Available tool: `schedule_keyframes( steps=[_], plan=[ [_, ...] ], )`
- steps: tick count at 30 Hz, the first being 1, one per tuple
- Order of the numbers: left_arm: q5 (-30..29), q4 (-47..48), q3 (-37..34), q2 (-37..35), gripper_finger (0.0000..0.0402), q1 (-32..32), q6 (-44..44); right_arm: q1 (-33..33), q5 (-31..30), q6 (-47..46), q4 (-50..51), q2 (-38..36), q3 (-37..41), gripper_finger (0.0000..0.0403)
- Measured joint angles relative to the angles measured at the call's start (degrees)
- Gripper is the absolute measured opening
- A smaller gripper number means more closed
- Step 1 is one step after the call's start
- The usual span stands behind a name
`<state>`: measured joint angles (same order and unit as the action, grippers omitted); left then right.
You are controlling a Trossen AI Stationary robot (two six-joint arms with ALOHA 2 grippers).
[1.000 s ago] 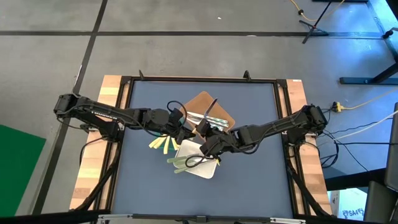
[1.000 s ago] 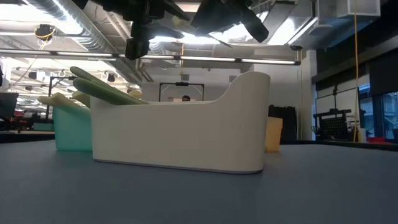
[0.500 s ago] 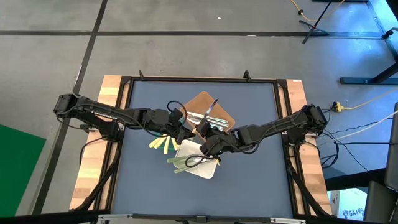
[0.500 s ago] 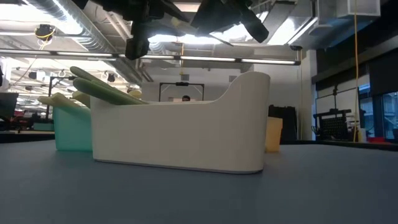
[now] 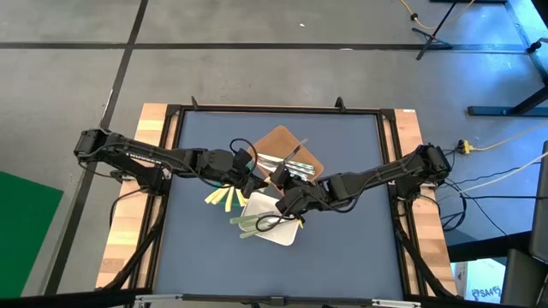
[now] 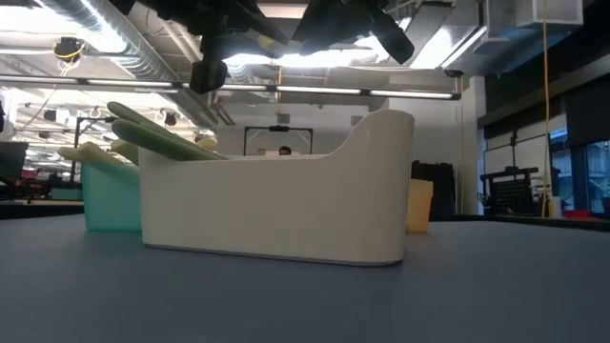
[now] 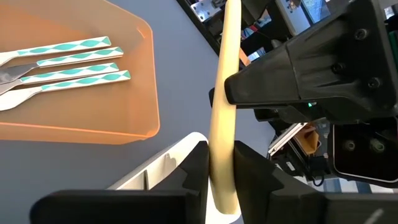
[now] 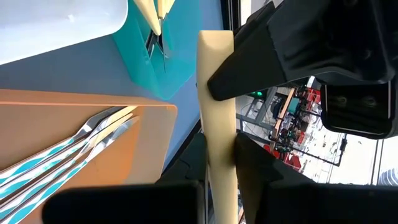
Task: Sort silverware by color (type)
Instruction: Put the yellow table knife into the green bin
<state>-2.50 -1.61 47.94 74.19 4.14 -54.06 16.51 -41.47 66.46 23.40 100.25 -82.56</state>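
Note:
A pale yellow utensil [image 7: 221,124] is held in the air between my two grippers, above the trays at mid-table. My left gripper [image 7: 222,163] [image 5: 257,178] and my right gripper [image 8: 219,152] [image 5: 284,185] are both shut on it and face each other. Several silvery-blue patterned pieces [image 7: 62,59] lie flat in the brown tray [image 5: 287,147]. Pale green handles [image 5: 247,225] stick out over the rim of the white tray [image 6: 276,210]. Pale yellow pieces [image 5: 221,198] lie in the teal tray [image 8: 158,59]. My left gripper pinches the yellow handle near its rounded free end [image 7: 222,186] between its two fingers, one on each flat side. The fingers slant slightly downward from the table's left. The utensil is lifted clear of the trays. My right gripper pinches the same handle farther along its length [image 8: 217,134] between both fingers. It slants down from the table's right. The handle runs on past the fingers to the left gripper's hold [image 8: 216,81].
The three trays stand close together under the grippers. A black cable loop [image 5: 270,221] hangs over the white tray. Bare blue mat [image 5: 342,257] lies around the trays, inside the black frame [image 5: 282,109].
In the low view my left gripper's fingers have drawn together on the pale yellow handle. Both arms have kept their place, and the utensil stays in the air.

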Motion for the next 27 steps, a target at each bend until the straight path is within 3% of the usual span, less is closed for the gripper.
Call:
schedule_keyframes(
  steps=[19,27],
  plan=[
    [0.07,-0.35,0.00,0.00,0.0047,0.00,0.17,0.00,0.04,-0.04,0.15,0.00,0.00,0.0040],
    [0.83,-0.14,-0.11,0.07,0.0047,0.07,0.20,-0.09,4.52,-0.17,0.40,-0.02,0.00,0.0062]
  ],
)
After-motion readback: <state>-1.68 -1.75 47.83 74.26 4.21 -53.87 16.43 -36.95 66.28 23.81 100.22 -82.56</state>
